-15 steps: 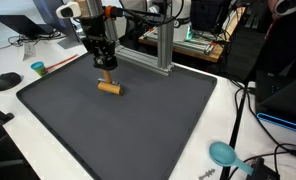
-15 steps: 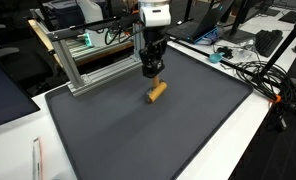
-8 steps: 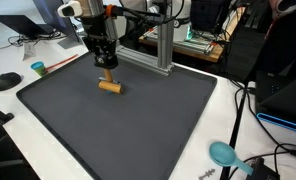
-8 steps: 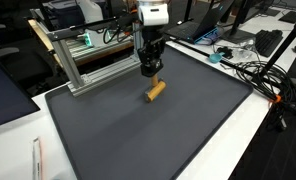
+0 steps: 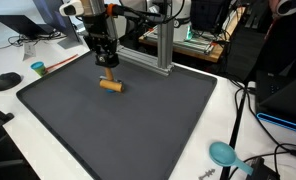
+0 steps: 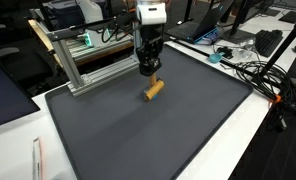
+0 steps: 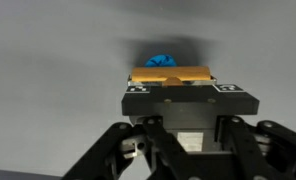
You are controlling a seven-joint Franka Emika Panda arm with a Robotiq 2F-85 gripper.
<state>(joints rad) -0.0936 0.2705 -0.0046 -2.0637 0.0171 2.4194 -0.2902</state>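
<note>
A short wooden cylinder (image 5: 110, 85) hangs just over the dark mat (image 5: 138, 120), near its far edge; it also shows in an exterior view as the wooden cylinder (image 6: 153, 89). My gripper (image 5: 106, 66) comes straight down on it and is shut on it. In the wrist view the wooden cylinder (image 7: 171, 74) lies crosswise just beyond the two fingertips of the gripper (image 7: 178, 88). A small blue thing (image 7: 161, 60) peeks out just beyond it; what it is I cannot tell.
An aluminium frame (image 5: 163, 45) stands at the mat's far edge, close behind the gripper; it appears as the frame (image 6: 83, 65) too. A teal cup (image 5: 37, 69) and black mouse (image 5: 6, 81) sit off the mat. Cables (image 6: 253, 70) and a teal scoop (image 5: 223, 153) lie beside it.
The gripper and the wooden cylinder have hardly moved. The grip has stayed the same.
</note>
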